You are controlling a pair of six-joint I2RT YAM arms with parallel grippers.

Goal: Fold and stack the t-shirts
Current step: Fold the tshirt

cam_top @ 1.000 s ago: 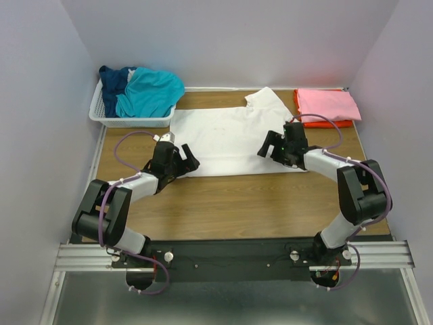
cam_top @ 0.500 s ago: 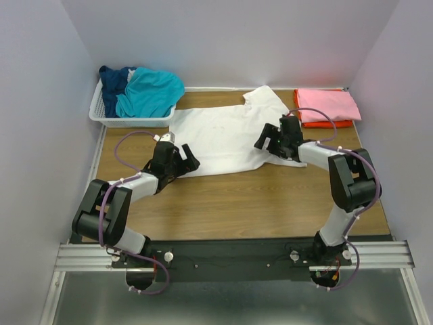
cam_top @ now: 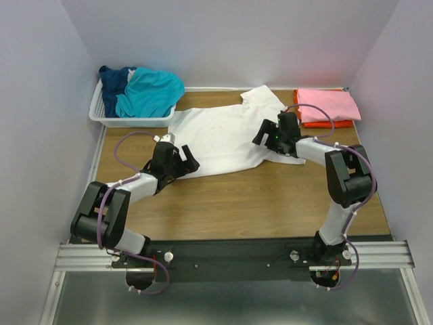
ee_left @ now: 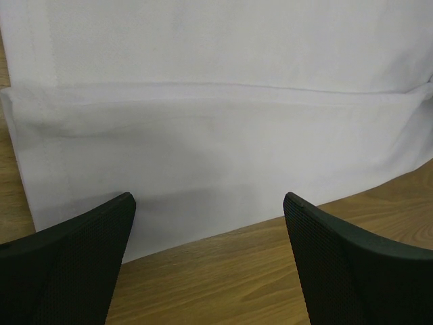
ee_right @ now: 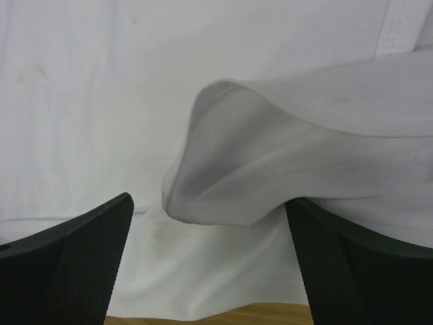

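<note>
A white t-shirt (cam_top: 216, 135) lies spread on the wooden table (cam_top: 237, 196). My left gripper (cam_top: 189, 161) is open at its near left hem. In the left wrist view (ee_left: 208, 200) the jaws stand wide over the hem (ee_left: 216, 135) and bare wood. My right gripper (cam_top: 261, 135) is open over the shirt's right side. In the right wrist view (ee_right: 210, 200) a raised fold of white cloth (ee_right: 270, 169) bulges between the jaws and rests on the right finger (ee_right: 352, 264). A folded pink shirt (cam_top: 328, 103) lies on an orange one (cam_top: 329, 124) at the back right.
A white slatted basket (cam_top: 128, 122) at the back left holds a teal shirt (cam_top: 152, 91) and a navy shirt (cam_top: 115, 78). Walls close in the table on the left, back and right.
My right gripper has moved left and away, over the shirt, and the shirt's near right edge has bunched inward with it. The left arm has barely moved.
</note>
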